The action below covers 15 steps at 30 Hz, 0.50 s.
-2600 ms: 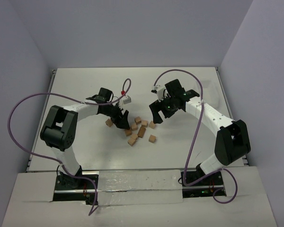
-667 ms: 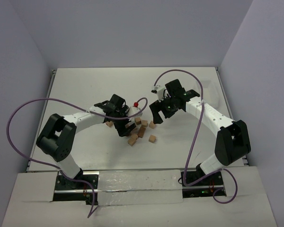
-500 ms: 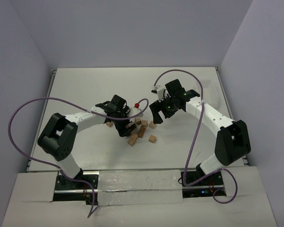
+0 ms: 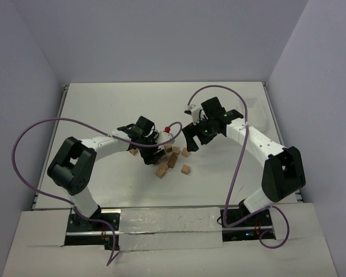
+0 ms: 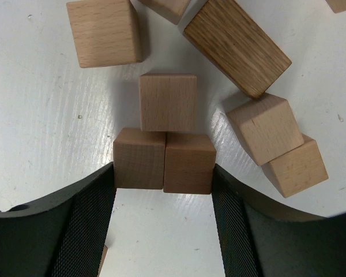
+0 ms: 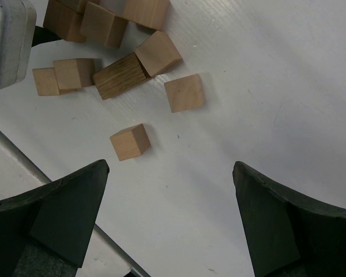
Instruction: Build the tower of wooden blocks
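Several loose wood blocks (image 4: 172,159) lie flat in a cluster at mid-table; the tower is not in view. My left gripper (image 4: 151,154) is down at the cluster's left side. In the left wrist view its jaws press on the outer sides of two cubes standing side by side, one (image 5: 139,158) beside the other (image 5: 188,163), so the left gripper (image 5: 163,176) is shut on that pair. A third cube (image 5: 168,101) touches them from behind. My right gripper (image 4: 189,140) hovers wide open above the cluster's right side, and the right gripper (image 6: 170,173) holds nothing. A lone cube (image 6: 130,141) lies below it.
A longer, darker grained block (image 5: 236,46) lies among the cubes. One cube (image 4: 185,169) sits apart toward the near edge. Purple cables (image 4: 32,135) loop off both arms. A red-tipped connector (image 4: 168,128) sticks up by the left wrist. Walls close in the table's far side.
My left gripper has slid right into the cluster and its jaws have closed in from wide open onto two cubes. The right arm has not moved.
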Tool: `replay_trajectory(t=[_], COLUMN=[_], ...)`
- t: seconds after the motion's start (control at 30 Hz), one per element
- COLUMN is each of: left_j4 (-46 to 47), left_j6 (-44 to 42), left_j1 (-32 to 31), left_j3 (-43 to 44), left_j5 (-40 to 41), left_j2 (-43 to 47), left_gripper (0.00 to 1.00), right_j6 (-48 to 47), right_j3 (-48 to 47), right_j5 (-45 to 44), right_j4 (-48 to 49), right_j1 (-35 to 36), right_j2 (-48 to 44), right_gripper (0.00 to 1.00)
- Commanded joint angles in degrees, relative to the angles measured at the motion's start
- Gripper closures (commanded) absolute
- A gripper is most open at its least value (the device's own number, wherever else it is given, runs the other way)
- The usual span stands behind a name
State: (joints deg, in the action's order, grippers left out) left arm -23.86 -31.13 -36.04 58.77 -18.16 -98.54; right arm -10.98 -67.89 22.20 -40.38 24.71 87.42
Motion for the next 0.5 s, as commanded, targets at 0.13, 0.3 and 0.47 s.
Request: replay_trajectory(t=[0.13,0.3,0.47], left_j4=[1.28,-2.48,-9.88], left_j6=[-4.25,-9.53,-17.45], left_j1=[-0.56,0.69,5.99], left_j3=[-0.05,2.55,12.08], left_j5=[0.11,-0.65,-7.49], left_j2=[-0.20,0.02,-3.44], left_gripper=[0.48,0.59,0.65], right_j6=[-0.27,-0.18,-0.14], right_j3=[0.22,0.04,-0.26], right_j5=[0.74,0.83,1.40], right_j4=[-0.54,-0.66,-0.75], right_j1=[-0.36,-0.54,-1.05], right_j2=[-1.76,-1.55,-0.82], right_gripper=[0.04,0.04,0.04])
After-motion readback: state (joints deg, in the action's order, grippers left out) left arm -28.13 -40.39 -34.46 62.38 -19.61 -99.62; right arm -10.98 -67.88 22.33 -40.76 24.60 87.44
